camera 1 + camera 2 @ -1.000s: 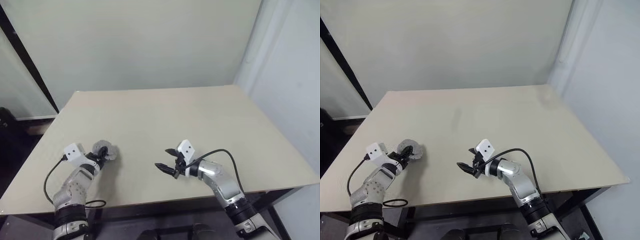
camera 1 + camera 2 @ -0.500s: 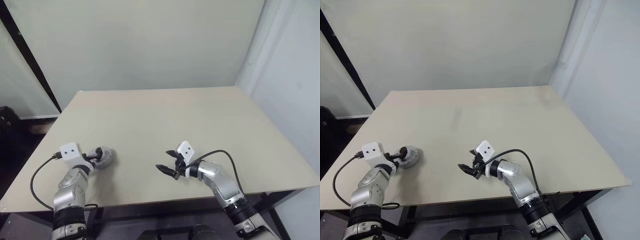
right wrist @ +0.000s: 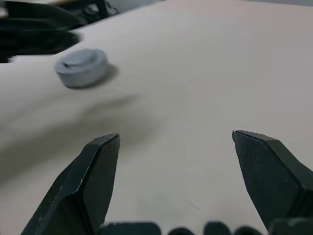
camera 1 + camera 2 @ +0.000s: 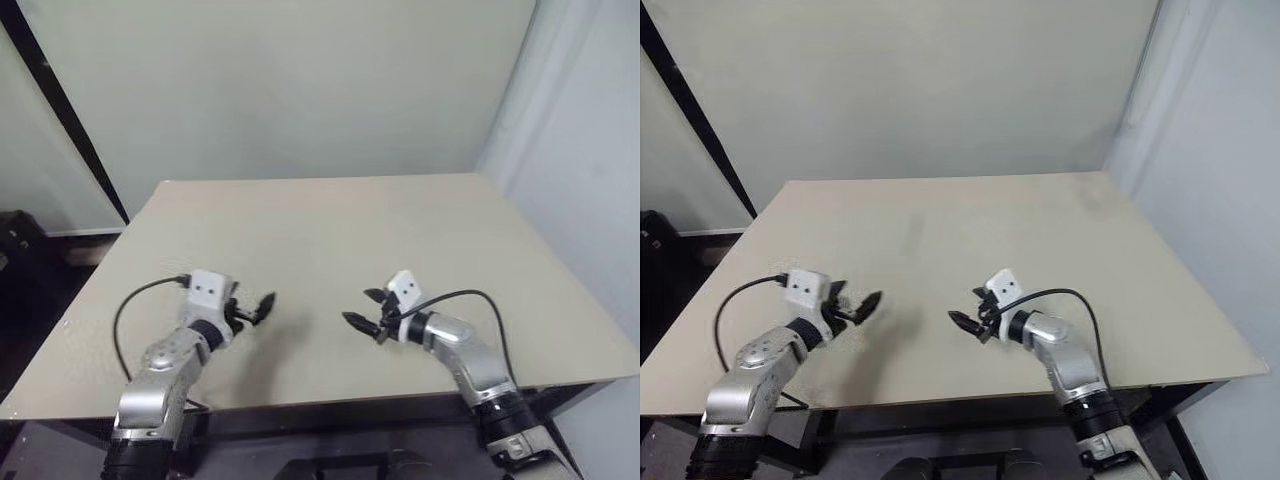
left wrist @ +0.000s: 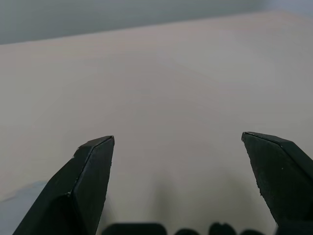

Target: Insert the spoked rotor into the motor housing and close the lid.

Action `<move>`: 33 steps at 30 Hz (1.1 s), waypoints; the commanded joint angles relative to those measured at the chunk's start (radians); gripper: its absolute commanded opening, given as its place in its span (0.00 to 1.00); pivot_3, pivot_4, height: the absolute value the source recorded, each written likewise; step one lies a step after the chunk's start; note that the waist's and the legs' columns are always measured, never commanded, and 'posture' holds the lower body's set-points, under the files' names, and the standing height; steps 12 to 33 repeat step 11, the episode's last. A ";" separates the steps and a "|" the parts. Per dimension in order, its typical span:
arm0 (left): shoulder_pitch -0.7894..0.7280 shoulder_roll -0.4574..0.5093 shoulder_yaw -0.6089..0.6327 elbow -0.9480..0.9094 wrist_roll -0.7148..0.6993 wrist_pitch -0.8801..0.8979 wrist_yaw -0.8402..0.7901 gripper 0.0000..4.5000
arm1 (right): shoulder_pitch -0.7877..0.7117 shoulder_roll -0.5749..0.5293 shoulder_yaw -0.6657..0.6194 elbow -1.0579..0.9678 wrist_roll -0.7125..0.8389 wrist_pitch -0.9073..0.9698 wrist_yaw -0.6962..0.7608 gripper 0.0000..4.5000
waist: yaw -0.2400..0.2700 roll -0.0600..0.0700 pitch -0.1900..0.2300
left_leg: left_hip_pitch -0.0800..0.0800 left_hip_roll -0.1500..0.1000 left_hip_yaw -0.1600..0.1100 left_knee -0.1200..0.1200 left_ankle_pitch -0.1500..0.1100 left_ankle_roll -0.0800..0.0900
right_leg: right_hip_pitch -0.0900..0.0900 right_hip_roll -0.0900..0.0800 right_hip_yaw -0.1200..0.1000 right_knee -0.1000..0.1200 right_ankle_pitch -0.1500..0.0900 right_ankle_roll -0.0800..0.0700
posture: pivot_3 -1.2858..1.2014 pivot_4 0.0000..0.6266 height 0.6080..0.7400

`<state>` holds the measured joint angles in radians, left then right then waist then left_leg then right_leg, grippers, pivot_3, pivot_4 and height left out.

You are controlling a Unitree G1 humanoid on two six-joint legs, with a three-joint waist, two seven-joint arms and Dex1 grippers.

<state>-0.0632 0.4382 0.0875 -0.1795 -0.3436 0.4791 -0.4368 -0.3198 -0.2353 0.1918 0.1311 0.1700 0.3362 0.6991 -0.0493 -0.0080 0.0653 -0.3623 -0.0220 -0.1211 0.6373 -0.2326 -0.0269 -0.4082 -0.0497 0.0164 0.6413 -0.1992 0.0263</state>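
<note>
Right wrist view shows the motor housing with lid closed, resting on the table, well ahead of the spread, empty right gripper. Left gripper has released it, lifted away, fingers spread. Assembly appears complete.

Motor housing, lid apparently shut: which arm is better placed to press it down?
Left, probably. The motor housing lies on the table close beside the left gripper; the right gripper hangs farther off. Both are open and empty.
</note>
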 commanded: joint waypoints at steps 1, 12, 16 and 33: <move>-0.001 0.015 -0.058 -0.107 -0.011 0.061 -0.036 0.99 | 0.032 -0.057 -0.070 -0.106 0.042 0.036 0.005 0.89 | 0.000 0.000 0.000 | 0.000 0.000 0.000 0.000 0.000 0.000 | 0.000 0.000 0.000 0.000 0.000 0.000 | 0.52 0.00 1.00; 0.003 0.015 -0.112 -0.073 0.030 0.064 -0.072 0.99 | 0.118 -0.075 -0.123 -0.182 0.058 0.064 -0.059 0.89 | 0.000 0.003 0.001 | 0.000 0.002 0.002 0.001 0.000 0.000 | -0.001 0.001 0.000 0.000 0.000 0.000 | 0.52 0.00 1.00; 0.003 0.015 -0.112 -0.073 0.030 0.064 -0.072 0.99 | 0.118 -0.075 -0.123 -0.182 0.058 0.064 -0.059 0.89 | 0.000 0.003 0.001 | 0.000 0.002 0.002 0.001 0.000 0.000 | -0.001 0.001 0.000 0.000 0.000 0.000 | 0.52 0.00 1.00; 0.003 0.015 -0.112 -0.073 0.030 0.064 -0.072 0.99 | 0.118 -0.075 -0.123 -0.182 0.058 0.064 -0.059 0.89 | 0.000 0.003 0.001 | 0.000 0.002 0.002 0.001 0.000 0.000 | -0.001 0.001 0.000 0.000 0.000 0.000 | 0.52 0.00 1.00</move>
